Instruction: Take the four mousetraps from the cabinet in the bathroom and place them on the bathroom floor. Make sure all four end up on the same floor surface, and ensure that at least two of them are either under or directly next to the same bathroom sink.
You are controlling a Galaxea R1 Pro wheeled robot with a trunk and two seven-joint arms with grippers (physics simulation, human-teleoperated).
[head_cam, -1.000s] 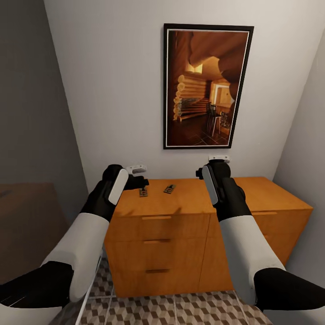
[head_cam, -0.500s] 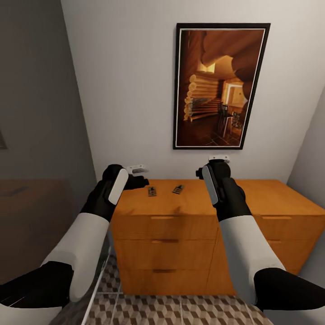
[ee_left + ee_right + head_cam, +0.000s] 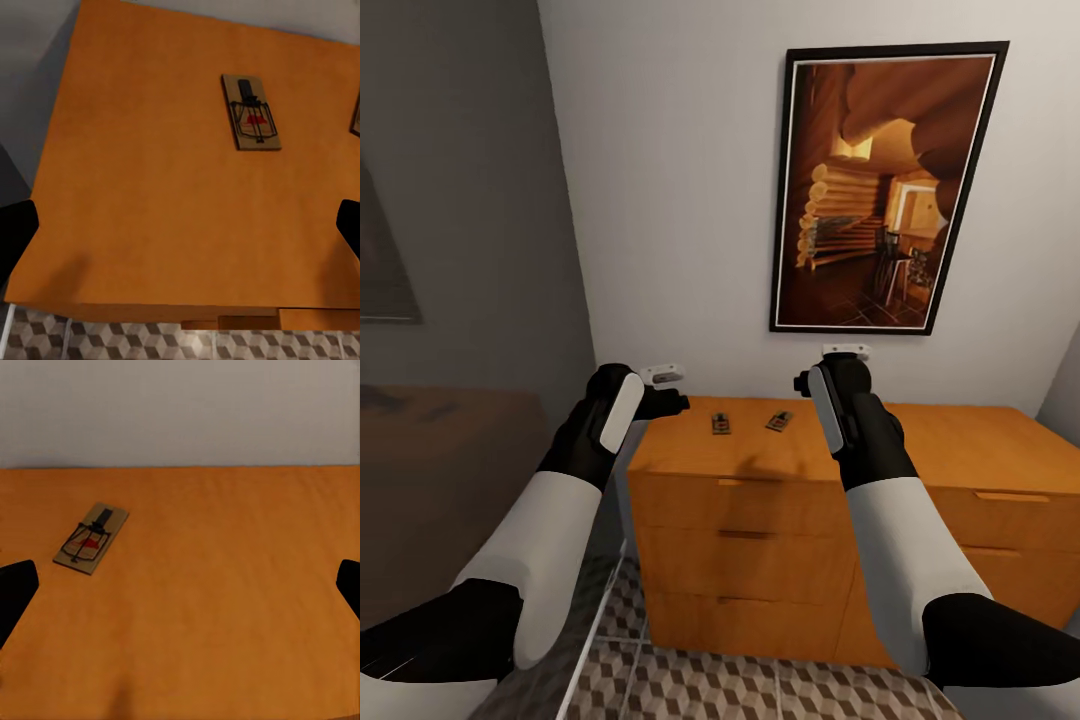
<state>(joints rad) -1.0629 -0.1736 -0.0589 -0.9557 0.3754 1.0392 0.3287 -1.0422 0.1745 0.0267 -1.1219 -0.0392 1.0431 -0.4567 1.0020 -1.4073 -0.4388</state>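
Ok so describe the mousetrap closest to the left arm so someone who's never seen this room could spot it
Find the wide orange wooden cabinet under the framed picture. Two mousetraps lie on its top near the left corner. Yours is the left mousetrap, lying roughly square to the cabinet's edges, while the other mousetrap sits angled.

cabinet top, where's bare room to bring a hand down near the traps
The cabinet top is bare right of the two mousetraps, out to its far right end, and along the front edge before them. It is tightest in the narrow gap between the two traps.
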